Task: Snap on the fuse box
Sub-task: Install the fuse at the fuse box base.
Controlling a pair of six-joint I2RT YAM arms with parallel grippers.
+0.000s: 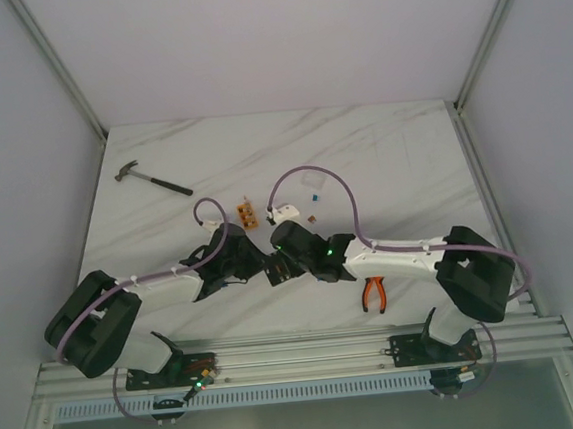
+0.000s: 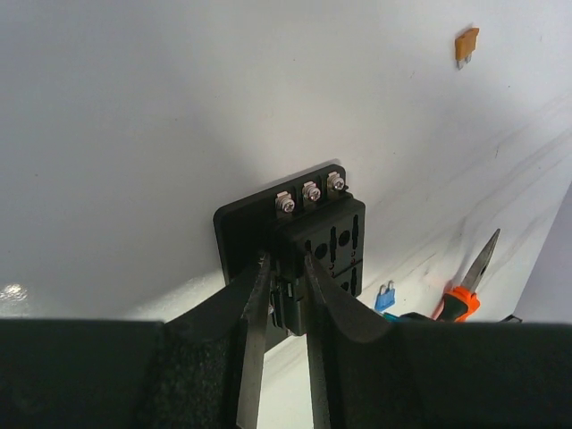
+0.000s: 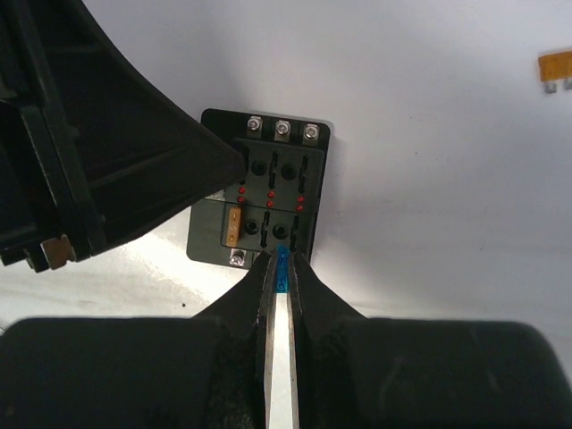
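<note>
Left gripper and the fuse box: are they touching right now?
Touching. In the left wrist view, the left gripper's two fingers are both at one edge of the fuse box's raised block, with no gap showing.

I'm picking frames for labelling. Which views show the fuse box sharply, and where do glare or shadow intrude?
Left wrist: fuse box sharp, left hand black, small glare on table far left. Right wrist: fuse box, blue fuse sharp; that hand blocks the left. Top external: arms cover it.
</note>
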